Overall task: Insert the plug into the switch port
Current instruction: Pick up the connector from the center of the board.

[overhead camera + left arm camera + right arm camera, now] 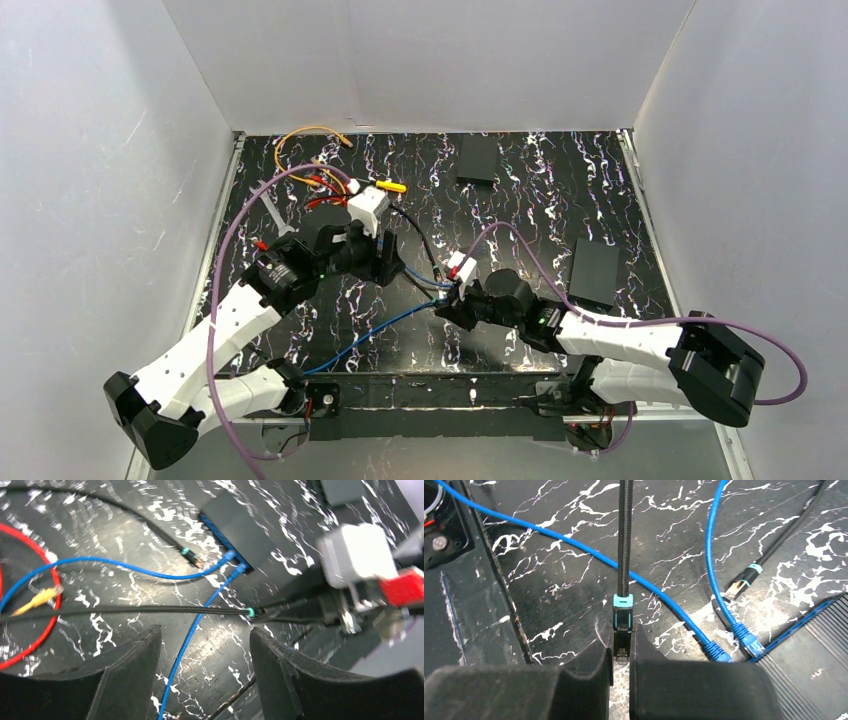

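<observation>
Teal-collared plug [622,625] tight between the right jaws

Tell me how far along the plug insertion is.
Done: two blue cables look seated in the switch. In hand: the right end effector is shut on the teal-collared plug, held apart from the switch. Left: align it and push it into a port. The left end effector is open, empty.

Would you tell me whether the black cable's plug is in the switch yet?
Out: the right tool pinches the plug, apart from the switch.
</observation>
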Robot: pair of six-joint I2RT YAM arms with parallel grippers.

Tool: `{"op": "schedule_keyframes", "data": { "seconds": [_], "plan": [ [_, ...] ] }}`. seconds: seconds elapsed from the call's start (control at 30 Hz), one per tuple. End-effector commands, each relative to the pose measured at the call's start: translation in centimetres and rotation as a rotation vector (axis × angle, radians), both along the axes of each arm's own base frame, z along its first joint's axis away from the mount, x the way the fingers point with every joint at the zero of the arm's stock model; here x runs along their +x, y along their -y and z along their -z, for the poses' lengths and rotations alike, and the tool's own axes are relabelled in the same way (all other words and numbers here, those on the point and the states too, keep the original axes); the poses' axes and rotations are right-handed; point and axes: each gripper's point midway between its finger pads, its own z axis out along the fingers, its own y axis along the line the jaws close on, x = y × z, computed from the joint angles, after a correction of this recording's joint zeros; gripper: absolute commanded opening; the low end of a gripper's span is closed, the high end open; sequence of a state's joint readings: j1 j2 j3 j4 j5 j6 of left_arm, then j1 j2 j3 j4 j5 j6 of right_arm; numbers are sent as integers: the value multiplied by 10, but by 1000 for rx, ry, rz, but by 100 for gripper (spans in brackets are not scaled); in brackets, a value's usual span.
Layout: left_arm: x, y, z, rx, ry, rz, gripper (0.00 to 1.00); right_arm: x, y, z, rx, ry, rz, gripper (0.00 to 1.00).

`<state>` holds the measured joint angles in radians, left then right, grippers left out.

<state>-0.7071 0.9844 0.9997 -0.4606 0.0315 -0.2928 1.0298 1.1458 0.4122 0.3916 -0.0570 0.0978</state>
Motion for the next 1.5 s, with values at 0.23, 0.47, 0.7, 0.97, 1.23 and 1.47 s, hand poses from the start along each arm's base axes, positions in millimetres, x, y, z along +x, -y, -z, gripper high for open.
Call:
{"op": "schedule_keyframes", "data": {
  "seconds": [0.23,0.47,0.7,0.97,1.23,1.47],
  "plan": [
    [-73,32,-27,-8,191,729,64,-29,-18,-19,21,-10,-226,1],
    [-94,53,-11,-61,188,972,64,-37,-19,-25,44,-14,-273,1],
    [-104,58,28,-50,200,1065,64,-40,-16,-36,89,21,-279,1],
    [-103,64,50,16,227,1093,61,-47,-19,-37,106,13,-325,1],
    [-98,69,65,53,221,1086,60,-56,-24,-35,109,-13,-385,1],
    [-99,67,83,93,171,1091,55,-54,-22,-40,127,10,-368,1]
  ]
}}
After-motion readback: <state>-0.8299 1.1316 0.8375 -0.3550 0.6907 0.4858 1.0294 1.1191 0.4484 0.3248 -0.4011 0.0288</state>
